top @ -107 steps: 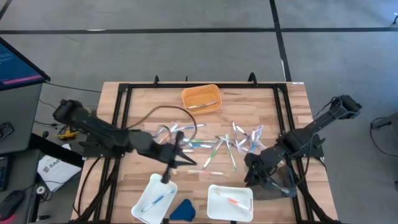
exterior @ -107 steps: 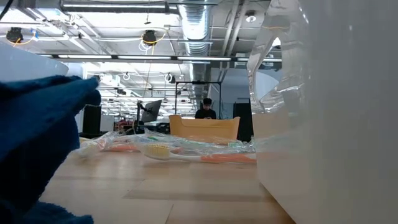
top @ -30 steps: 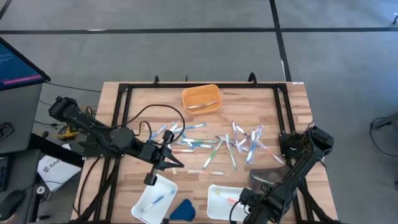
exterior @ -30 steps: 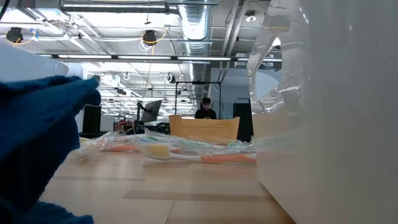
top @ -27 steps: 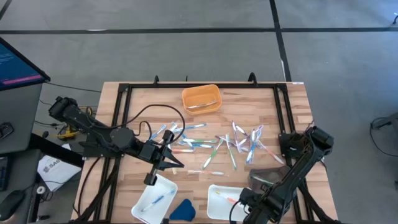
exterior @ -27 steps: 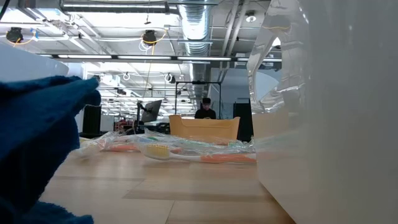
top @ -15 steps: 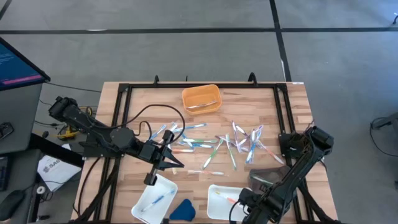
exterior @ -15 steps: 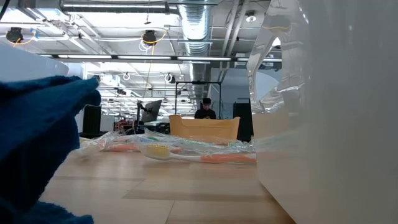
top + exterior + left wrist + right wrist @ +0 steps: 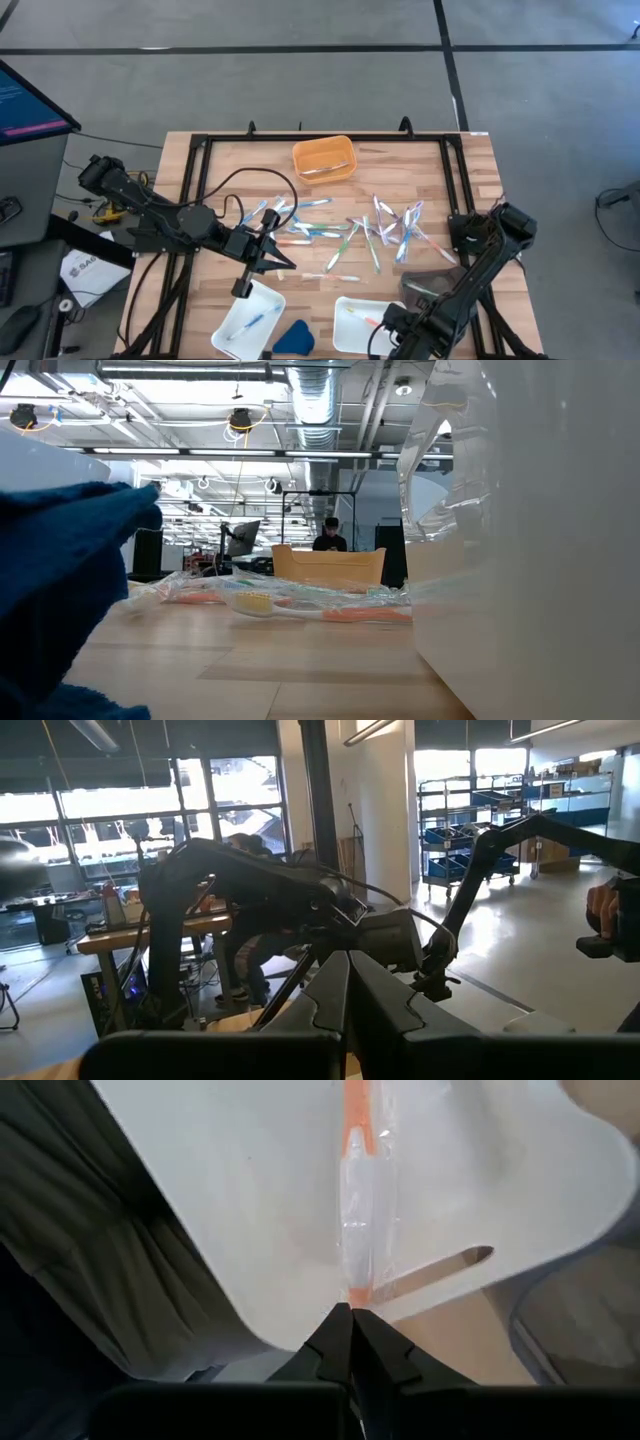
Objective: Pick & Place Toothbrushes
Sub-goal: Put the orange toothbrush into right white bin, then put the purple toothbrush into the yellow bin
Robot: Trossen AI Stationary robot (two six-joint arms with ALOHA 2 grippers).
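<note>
Orange toothbrush (image 9: pixel 357 1200) clear in right wrist view.

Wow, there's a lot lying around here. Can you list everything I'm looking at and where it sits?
Table: one, light wood with a black frame.
Loose toothbrushes: many, blue, green, orange and clear, scattered mid-table.
Orange bin: one, far edge, something pale inside.
Left white tray: one, near edge, holding a blue toothbrush.
Right white tray: one, near edge, holding an orange toothbrush.
Blue wedge: one, dark blue, between the trays.
Grey bag: one, near right corner.
Monitor: one, beyond the table's left.
Left tool: shut, by the left tray.
Right tool: shut, at the right tray's edge.
</note>
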